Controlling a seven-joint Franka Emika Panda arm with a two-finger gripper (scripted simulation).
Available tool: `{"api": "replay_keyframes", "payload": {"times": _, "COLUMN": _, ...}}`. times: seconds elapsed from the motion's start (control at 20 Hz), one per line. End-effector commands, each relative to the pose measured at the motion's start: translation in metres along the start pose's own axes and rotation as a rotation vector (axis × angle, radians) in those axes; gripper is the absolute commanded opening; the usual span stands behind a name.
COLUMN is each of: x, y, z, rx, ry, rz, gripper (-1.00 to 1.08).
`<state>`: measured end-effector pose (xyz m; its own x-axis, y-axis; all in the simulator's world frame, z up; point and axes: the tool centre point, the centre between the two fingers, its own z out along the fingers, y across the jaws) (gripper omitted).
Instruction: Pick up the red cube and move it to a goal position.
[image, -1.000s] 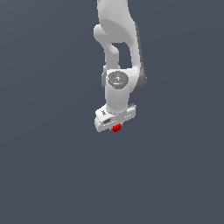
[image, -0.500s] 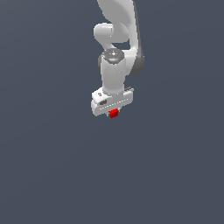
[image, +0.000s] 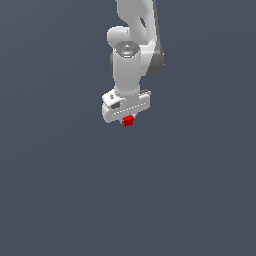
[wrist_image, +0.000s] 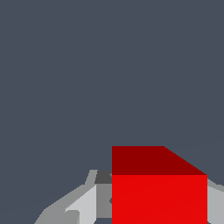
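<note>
A flat, dark slate-grey ground (image: 60, 190) fills the whole exterior view with no marks or edges on it; the same grey fills most of the wrist view, so nothing there tells surface from backdrop. The white Panda arm (image: 131, 65) comes down from the upper edge of the exterior view, its rounded links stacked one over another and a darker grey joint showing on the side toward the exterior view's right; its last link stands close to upright and ends in a broad white hand block (image: 125, 107) that sits slightly tilted, its end toward the exterior view's right a little higher than the other. Below that block is the gripper (image: 128, 120); its fingers are almost wholly hidden in the exterior view by the block and by what they hold. The red cube (image: 128, 120) sits right under the middle of the hand block, much narrower than the block, and is held between the fingers; whether it hangs clear of the ground or rests on it cannot be told. In the wrist view the red cube (wrist_image: 159, 192) looms large and close, with a bright front face and a darker upper face; a pale grey finger (wrist_image: 83, 205) lies against one of its sides and a sliver of the other finger (wrist_image: 215, 205) shows at the opposite side, so the jaws are closed narrowly on the cube.
</note>
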<state>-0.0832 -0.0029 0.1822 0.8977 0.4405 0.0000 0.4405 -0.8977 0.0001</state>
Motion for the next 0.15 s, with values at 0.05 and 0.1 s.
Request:
{"api": "replay_keyframes", "payload": {"times": 0.05, "x": -0.0029, "y": -0.0004, "z": -0.0037, "rx": 0.0, "ry": 0.0, "rz": 0.0, "gripper": -1.0}}
{"api": "replay_keyframes", "payload": {"times": 0.1, "x": -0.0029, "y": -0.0003, "z": -0.0039, "rx": 0.0, "ry": 0.0, "rz": 0.0, "gripper": -1.0}}
